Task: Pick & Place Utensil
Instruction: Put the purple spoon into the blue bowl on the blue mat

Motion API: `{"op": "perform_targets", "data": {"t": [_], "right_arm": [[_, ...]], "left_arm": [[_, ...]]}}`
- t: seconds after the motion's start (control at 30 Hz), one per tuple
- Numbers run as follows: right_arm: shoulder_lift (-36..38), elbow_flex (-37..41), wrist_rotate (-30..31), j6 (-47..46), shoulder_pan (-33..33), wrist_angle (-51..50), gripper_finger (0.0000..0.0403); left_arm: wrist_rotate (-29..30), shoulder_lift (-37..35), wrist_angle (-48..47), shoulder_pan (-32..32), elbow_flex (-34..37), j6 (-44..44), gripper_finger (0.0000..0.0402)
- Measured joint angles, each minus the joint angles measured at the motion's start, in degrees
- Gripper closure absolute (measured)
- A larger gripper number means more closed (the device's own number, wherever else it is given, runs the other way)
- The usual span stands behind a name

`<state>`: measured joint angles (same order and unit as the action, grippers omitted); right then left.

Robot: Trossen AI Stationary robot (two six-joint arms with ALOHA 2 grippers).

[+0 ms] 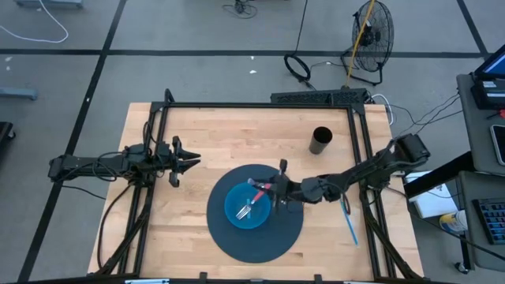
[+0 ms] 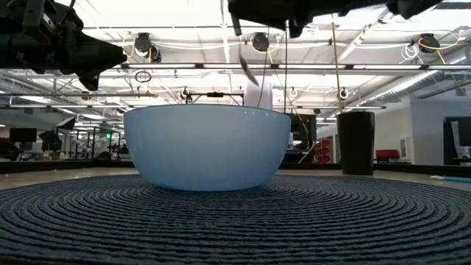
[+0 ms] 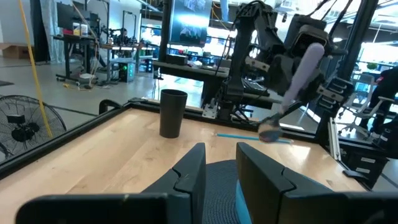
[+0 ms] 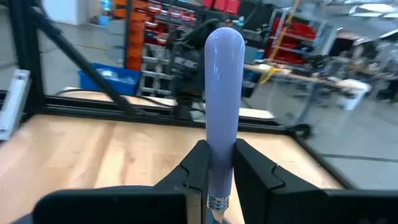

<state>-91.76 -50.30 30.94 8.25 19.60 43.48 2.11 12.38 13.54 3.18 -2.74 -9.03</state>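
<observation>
A utensil with a lavender handle (image 4: 222, 81) and a metal, rounded head (image 1: 247, 208) is held by my right gripper (image 1: 276, 192) above the light blue bowl (image 1: 245, 207). The bowl stands on a dark round woven mat (image 1: 260, 237). In the low view the metal stem (image 2: 249, 70) hangs just above the bowl's rim (image 2: 206, 109). My left gripper (image 1: 185, 162) is only slightly open and waits over bare wood left of the mat; its fingers (image 3: 193, 168) point toward the bowl. My right gripper pinches the lavender handle between its two fingers (image 4: 199, 155), close to the metal collar (image 4: 217, 201) at the handle's head end. It comes from the table's right, roughly level, and the fingers lie along the handle. The utensil is lifted clear and slants down, head over the bowl.
A black cup (image 1: 321, 140) stands upright on the wood beyond the mat, toward the far right. A thin blue stick-like utensil (image 1: 349, 221) lies on the table right of the mat, under the right arm. Black frame rails (image 1: 260, 105) border the table. Bare wood shows between the left gripper and the mat.
</observation>
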Motion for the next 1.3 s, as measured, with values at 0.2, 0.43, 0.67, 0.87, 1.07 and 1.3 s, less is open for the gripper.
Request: {"op": "perform_targets", "data": {"t": [0.2, 0.43, 0.67, 0.87, 1.07, 1.3], "right_arm": [[-5.9, -1.4, -7.0, -4.6, -1.7, 5.0, 0.0359], [-13.6, -7.6, -11.7, -7.6, -3.6, 5.1, 0.0359], [-16.9, -8.5, -10.0, -13.6, -5.2, 5.0, 0.0359], [-18.7, -8.5, -7.9, -18.6, -5.4, 4.3, 0.0359], [-19.2, -8.4, -6.8, -22.5, -5.4, 2.8, 0.0359], [-19.7, -8.4, -3.9, -26.5, -5.6, 0.2, 0.0359]], "left_arm": [[0.1, 0.0, 0.0, 0.0, 0.0, 0.1, 0.0309], [0.5, 0.0, -0.3, 0.0, 0.0, -0.1, 0.0309], [0.8, 0.0, -0.5, 0.0, 0.0, 0.1, 0.0309], [1.0, 0.0, -0.5, 0.0, 0.0, 0.9, 0.0309], [1.0, 0.0, -0.5, 0.0, 0.0, 1.0, 0.0309], [1.0, 0.0, -0.4, 0.0, 0.0, 1.0, 0.0309]]}}
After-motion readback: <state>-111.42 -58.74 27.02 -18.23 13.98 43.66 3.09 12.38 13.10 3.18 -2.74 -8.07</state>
